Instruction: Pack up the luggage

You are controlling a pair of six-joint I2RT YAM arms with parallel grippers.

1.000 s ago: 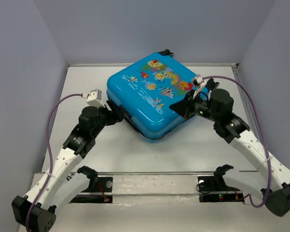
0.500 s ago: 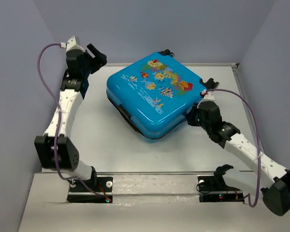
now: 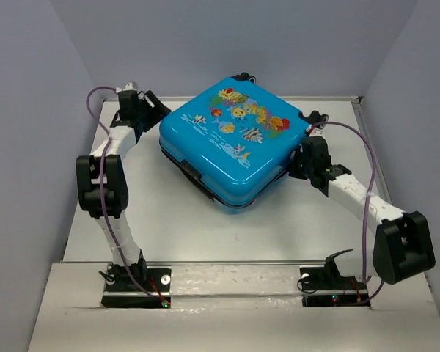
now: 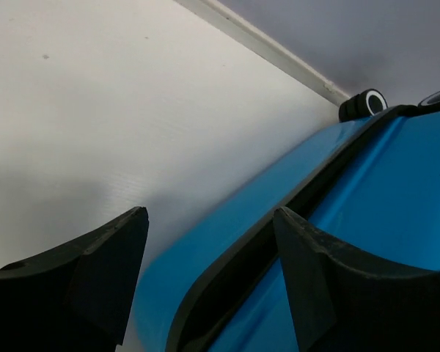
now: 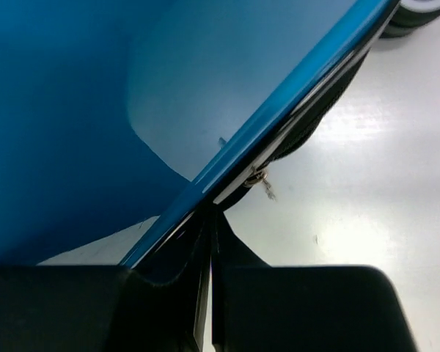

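Observation:
The luggage (image 3: 231, 150) lies flat in the middle of the table, its fish-print face up and both blue shells together. My left gripper (image 3: 155, 110) is at its far-left corner, open. In the left wrist view the left gripper (image 4: 209, 216) has its fingers on either side of the luggage's (image 4: 396, 191) dark seam, with a wheel (image 4: 364, 103) beyond. My right gripper (image 3: 297, 163) sits low at the luggage's right side. In the right wrist view the right gripper (image 5: 211, 213) is shut, tips against the seam under the blue shell (image 5: 73, 110). A small metal zip pull (image 5: 262, 180) hangs just past them.
White table (image 3: 169, 227) with grey walls close on the left, back and right. A raised rim (image 4: 264, 48) runs along the far edge. Both arm bases (image 3: 235, 282) stand on a rail at the near edge. A second wheel (image 5: 425, 15) shows at the luggage's right corner.
My left arm has swung from the near-left side up to the far-left corner of the luggage. My right gripper dropped from the lid to the right seam. The luggage shifted slightly left.

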